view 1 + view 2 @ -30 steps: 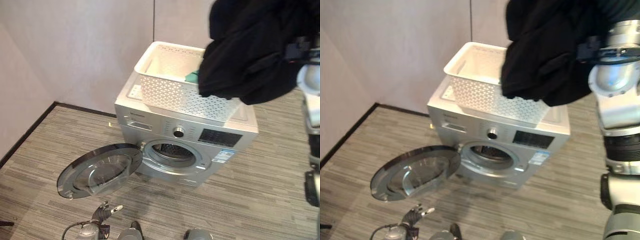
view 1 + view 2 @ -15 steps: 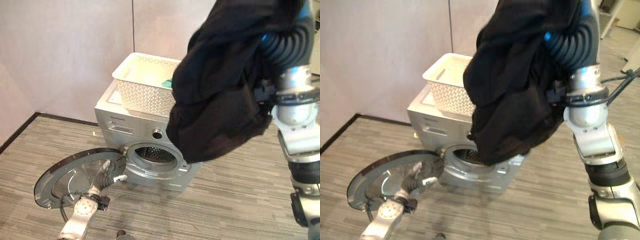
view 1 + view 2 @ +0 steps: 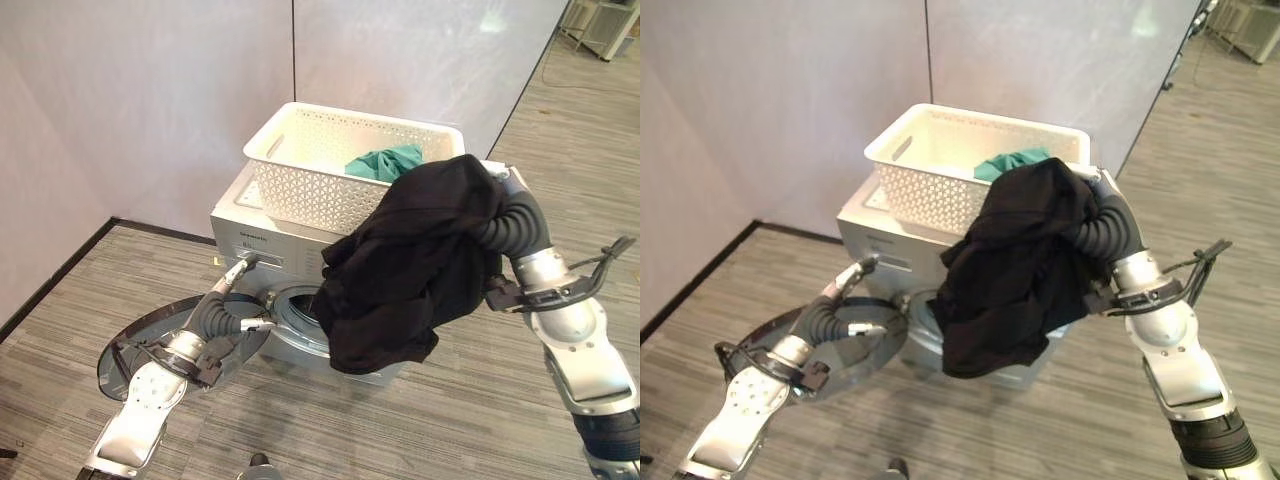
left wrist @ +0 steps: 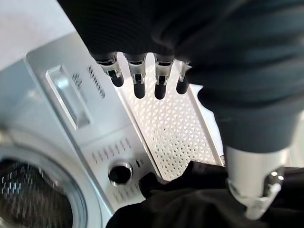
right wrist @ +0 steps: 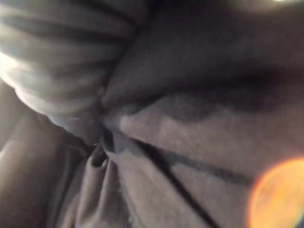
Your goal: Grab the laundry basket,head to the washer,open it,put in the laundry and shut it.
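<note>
A black garment (image 3: pixel 415 265) is being held up by the right hand (image 3: pixel 1102 186), bunched over its dark cover and hanging down in front of the washer (image 3: pixel 238 222), covering most of the drum opening; whether its fingers are curled cannot be told. A white laundry basket (image 3: pixel 310 190) is sitting on top of the washer, with a teal cloth (image 3: pixel 383 161) lying in it at the right end. The round door (image 3: pixel 135 345) is being left swung open on the left. The left hand (image 3: pixel 232 300) is being held near the door's edge, fingers (image 4: pixel 137 81) straight and spread.
</note>
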Motion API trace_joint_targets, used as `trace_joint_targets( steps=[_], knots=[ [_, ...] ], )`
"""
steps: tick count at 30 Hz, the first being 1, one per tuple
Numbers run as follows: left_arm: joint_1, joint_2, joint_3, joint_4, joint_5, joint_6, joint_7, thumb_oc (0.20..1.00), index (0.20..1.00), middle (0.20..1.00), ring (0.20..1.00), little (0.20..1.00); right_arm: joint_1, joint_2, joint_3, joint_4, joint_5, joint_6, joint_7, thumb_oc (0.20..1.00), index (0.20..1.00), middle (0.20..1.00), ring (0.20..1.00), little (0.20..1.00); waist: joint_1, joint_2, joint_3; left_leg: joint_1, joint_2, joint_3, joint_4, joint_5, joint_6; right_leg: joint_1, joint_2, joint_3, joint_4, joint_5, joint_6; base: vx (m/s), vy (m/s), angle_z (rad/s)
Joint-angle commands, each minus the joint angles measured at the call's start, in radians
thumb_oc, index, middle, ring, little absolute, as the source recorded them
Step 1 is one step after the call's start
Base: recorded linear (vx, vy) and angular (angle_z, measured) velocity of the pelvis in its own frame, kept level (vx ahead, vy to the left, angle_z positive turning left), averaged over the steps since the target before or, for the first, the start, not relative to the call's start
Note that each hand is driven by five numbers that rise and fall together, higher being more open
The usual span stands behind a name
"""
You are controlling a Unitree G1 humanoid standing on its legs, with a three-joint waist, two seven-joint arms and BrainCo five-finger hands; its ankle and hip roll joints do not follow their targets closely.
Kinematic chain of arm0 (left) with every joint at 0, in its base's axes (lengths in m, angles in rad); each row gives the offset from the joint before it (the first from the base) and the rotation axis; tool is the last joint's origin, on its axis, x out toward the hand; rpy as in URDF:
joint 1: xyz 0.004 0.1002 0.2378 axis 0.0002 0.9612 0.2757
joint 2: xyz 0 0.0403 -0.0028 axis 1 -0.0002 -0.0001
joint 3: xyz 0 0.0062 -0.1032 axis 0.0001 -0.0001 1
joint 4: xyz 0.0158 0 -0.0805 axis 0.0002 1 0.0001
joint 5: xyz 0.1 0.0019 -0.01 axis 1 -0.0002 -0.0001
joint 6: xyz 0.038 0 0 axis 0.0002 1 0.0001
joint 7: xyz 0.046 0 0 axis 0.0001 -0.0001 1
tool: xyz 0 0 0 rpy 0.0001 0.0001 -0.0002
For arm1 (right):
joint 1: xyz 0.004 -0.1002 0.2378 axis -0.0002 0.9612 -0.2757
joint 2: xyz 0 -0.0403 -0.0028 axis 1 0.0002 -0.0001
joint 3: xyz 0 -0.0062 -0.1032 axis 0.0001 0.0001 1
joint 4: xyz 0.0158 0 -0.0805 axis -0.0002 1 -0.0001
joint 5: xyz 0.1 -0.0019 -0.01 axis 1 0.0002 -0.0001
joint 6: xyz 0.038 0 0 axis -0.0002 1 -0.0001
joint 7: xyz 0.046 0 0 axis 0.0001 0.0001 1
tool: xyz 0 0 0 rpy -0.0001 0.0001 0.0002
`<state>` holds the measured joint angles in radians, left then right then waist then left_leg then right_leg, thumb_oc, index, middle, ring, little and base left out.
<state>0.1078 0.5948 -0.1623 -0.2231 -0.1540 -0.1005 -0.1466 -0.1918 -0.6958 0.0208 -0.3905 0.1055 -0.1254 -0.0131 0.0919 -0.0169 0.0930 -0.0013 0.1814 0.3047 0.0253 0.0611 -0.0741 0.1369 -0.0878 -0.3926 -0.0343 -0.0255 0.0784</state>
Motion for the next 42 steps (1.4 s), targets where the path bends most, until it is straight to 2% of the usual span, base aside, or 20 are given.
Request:
trace_joint_targets(
  steps=[1,3,4,6,10,11,15,19,27,33,35,36,37,40,42],
  knots=[
    [-0.085,0.053,-0.060,-0.062,-0.045,0.009,-0.048,1.000,1.000,1.000,1.000,1.000,-0.107,-0.030,-0.040,-0.051,0.023,-0.013,-0.018,0.200,0.200,0.200,0.200,0.200,-0.022,-0.038,0.009,-0.114,0.022,-0.064,0.018,0.051,-0.019,0.042,-0.002,0.009,0.014,-0.089,0.001,-0.01,0.006,0.08],
    [-0.119,0.030,-0.109,-0.051,-0.095,0.026,-0.055,1.000,1.000,1.000,1.000,1.000,-0.123,-0.023,-0.027,-0.044,0.011,-0.006,-0.028,0.200,0.200,0.200,0.200,0.200,-0.028,-0.035,0.015,-0.111,0.022,-0.061,0.011,0.054,-0.019,0.041,-0.002,0.009,0.014,-0.088,0.001,-0.01,0.005,0.02],
    [-0.164,-0.001,-0.169,-0.029,-0.161,0.052,-0.061,1.000,1.000,1.000,1.000,1.000,-0.142,-0.014,-0.003,-0.035,0.003,0.004,-0.042,0.200,0.200,0.200,0.200,0.200,-0.038,-0.034,0.019,-0.107,0.022,-0.059,0.002,0.058,-0.019,0.038,-0.002,0.012,0.013,-0.085,0.002,0.00,0.000,0.00],
    [-0.198,-0.019,-0.205,-0.014,-0.177,0.056,-0.056,1.000,1.000,1.000,1.000,1.000,-0.151,-0.003,0.011,-0.028,-0.002,0.007,-0.049,0.200,0.200,0.200,0.200,0.200,-0.042,-0.034,0.020,-0.104,0.022,-0.057,-0.003,0.061,-0.018,0.036,-0.002,0.014,0.011,-0.082,0.004,0.00,0.000,0.00],
    [-0.365,-0.130,-0.388,0.119,-0.286,0.092,-0.044,1.000,1.000,1.000,1.000,1.000,-0.183,0.030,0.085,-0.013,-0.014,0.021,-0.061,0.200,0.200,0.200,0.200,0.200,-0.067,-0.033,0.030,-0.098,0.024,-0.048,-0.025,0.071,-0.016,0.026,0.000,0.024,0.008,-0.075,0.006,-0.01,0.001,0.00],
    [-0.369,-0.132,-0.390,0.123,-0.286,0.090,-0.044,1.000,1.000,1.000,1.000,1.000,-0.183,0.029,0.084,-0.012,-0.014,0.021,-0.062,0.200,0.200,0.200,0.200,0.200,-0.065,-0.032,0.031,-0.098,0.025,-0.048,-0.026,0.071,-0.016,0.026,0.000,0.024,0.008,-0.074,0.006,-0.03,-0.001,-0.04],
    [-0.472,-0.199,-0.513,0.194,-0.350,0.116,-0.053,1.000,1.000,1.000,1.000,1.000,-0.203,0.047,0.135,0.013,-0.026,0.029,-0.070,0.200,0.200,0.200,0.200,0.200,-0.078,-0.028,0.046,-0.101,0.025,-0.048,-0.035,0.079,-0.017,0.022,0.001,0.023,0.004,-0.071,0.006,-0.03,-0.002,-0.03],
    [-0.502,-0.215,-0.573,0.229,-0.360,0.138,-0.076,1.000,1.000,1.000,1.000,1.000,-0.195,0.059,0.149,0.024,-0.031,0.036,-0.072,0.200,0.200,0.200,0.200,0.200,-0.084,-0.023,0.057,-0.103,0.022,-0.048,-0.042,0.083,-0.016,0.019,0.003,0.018,0.001,-0.068,0.007,0.00,0.000,0.00],
    [-0.516,-0.217,-0.606,0.239,-0.382,0.151,-0.092,1.000,1.000,1.000,1.000,1.000,-0.180,0.072,0.159,0.024,-0.030,0.042,-0.063,0.200,0.200,0.200,0.200,0.200,-0.086,-0.021,0.068,-0.106,0.019,-0.045,-0.046,0.084,-0.014,0.011,-0.003,0.019,-0.002,-0.062,0.011,0.00,0.000,0.00],
    [-0.531,-0.210,-0.588,0.223,-0.397,0.107,-0.082,1.000,1.000,1.000,1.000,1.000,-0.172,0.077,0.161,0.036,-0.028,0.029,-0.062,0.200,0.200,0.200,0.200,0.200,-0.085,-0.026,0.065,-0.106,0.016,-0.039,-0.044,0.081,-0.014,0.011,-0.006,0.017,-0.004,-0.059,0.012,0.00,0.000,0.00],
    [-0.509,-0.182,-0.564,0.194,-0.401,0.093,-0.091,1.000,1.000,1.000,1.000,1.000,-0.153,0.070,0.156,0.032,-0.022,0.025,-0.049,0.200,0.200,0.200,0.200,0.200,-0.082,-0.027,0.062,-0.106,0.015,-0.037,-0.045,0.080,-0.014,0.012,-0.008,0.014,-0.004,-0.058,0.013,0.00,0.000,0.00],
    [-0.481,-0.137,-0.536,0.152,-0.397,0.073,-0.104,1.000,1.000,1.000,1.000,1.000,-0.136,0.056,0.146,0.024,-0.017,0.018,-0.038,0.200,0.200,0.200,0.200,0.200,-0.076,-0.027,0.061,-0.107,0.015,-0.036,-0.043,0.080,-0.015,0.013,-0.009,0.009,-0.005,-0.057,0.013,0.00,0.000,0.00],
    [-0.478,-0.135,-0.535,0.149,-0.397,0.074,-0.104,1.000,1.000,1.000,1.000,1.000,-0.135,0.056,0.147,0.023,-0.017,0.019,-0.037,0.200,0.200,0.200,0.200,0.200,-0.076,-0.028,0.060,-0.107,0.015,-0.036,-0.043,0.080,-0.015,0.014,-0.009,0.009,-0.006,-0.057,0.013,0.00,0.000,0.00],
    [-0.414,-0.051,-0.495,0.082,-0.374,0.044,-0.139,1.000,1.000,1.000,1.000,1.000,-0.111,0.036,0.132,0.012,0.001,0.001,-0.015,0.200,0.200,0.200,0.200,0.200,-0.063,-0.031,0.056,-0.105,0.014,-0.036,-0.043,0.078,-0.016,0.019,-0.010,0.003,-0.012,-0.054,0.015,0.00,0.000,0.00],
    [-0.404,-0.042,-0.492,0.073,-0.370,0.040,-0.143,1.000,1.000,1.000,1.000,1.000,-0.107,0.034,0.131,0.008,0.004,-0.002,-0.013,0.200,0.200,0.200,0.200,0.200,-0.062,-0.033,0.056,-0.105,0.014,-0.036,-0.044,0.078,-0.016,0.019,-0.010,0.002,-0.012,-0.054,0.015,0.01,0.001,0.09]
  ],
)
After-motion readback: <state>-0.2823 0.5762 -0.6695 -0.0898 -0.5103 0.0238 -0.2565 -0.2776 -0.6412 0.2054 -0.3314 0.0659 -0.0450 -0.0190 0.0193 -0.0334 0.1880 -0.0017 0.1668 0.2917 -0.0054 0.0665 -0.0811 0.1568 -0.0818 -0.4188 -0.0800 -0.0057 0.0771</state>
